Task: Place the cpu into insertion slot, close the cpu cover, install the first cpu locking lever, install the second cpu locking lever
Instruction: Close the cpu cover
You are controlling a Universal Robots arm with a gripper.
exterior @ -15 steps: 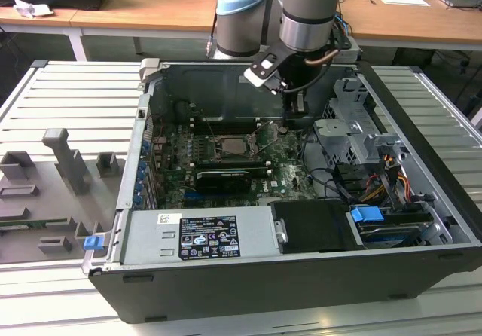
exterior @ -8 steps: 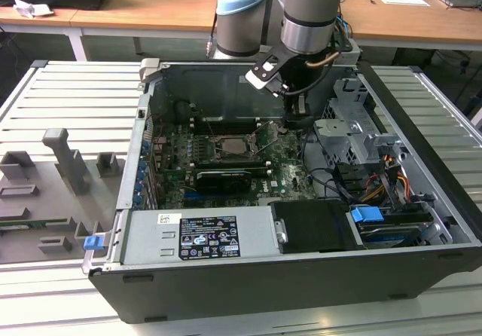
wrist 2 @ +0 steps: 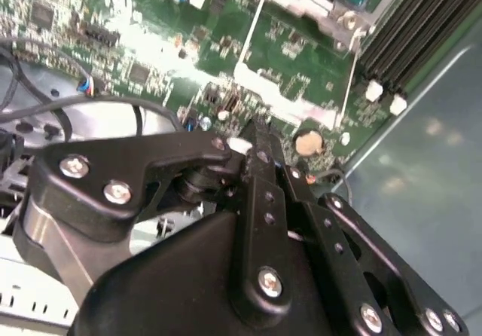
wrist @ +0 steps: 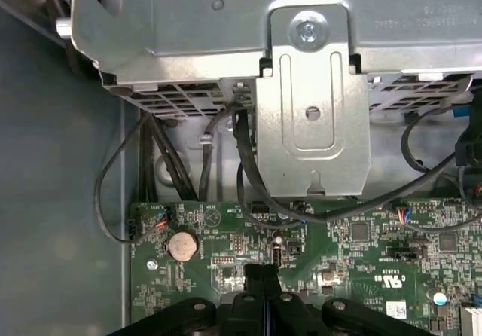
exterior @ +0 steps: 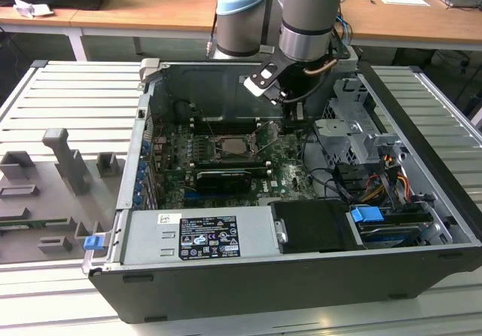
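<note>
In the exterior view the insertion slot (exterior: 234, 147) lies in the middle of the green motherboard. A pale grey square, the cpu (exterior: 236, 145), rests in it, and the silvery cpu cover (exterior: 221, 142) frames it. Whether the cover lies flat I cannot tell. A thin metal lever (exterior: 266, 145) slants up beside the socket on the exterior view's right. My gripper (exterior: 295, 122) hangs low just right of that lever, over the board's edge. Both wrist views show the black fingers (wrist 2: 260, 159) (wrist: 260, 276) shut together above the board, with nothing between them.
The open computer case (exterior: 301, 276) has a power supply box (exterior: 199, 234) at the front, a black graphics card (exterior: 224, 178) and a metal drive cage (exterior: 354, 136) with cables on the exterior view's right. A coin battery (wrist: 182, 245) sits near the fingertips. Grey fixtures (exterior: 68, 163) stand left of the case.
</note>
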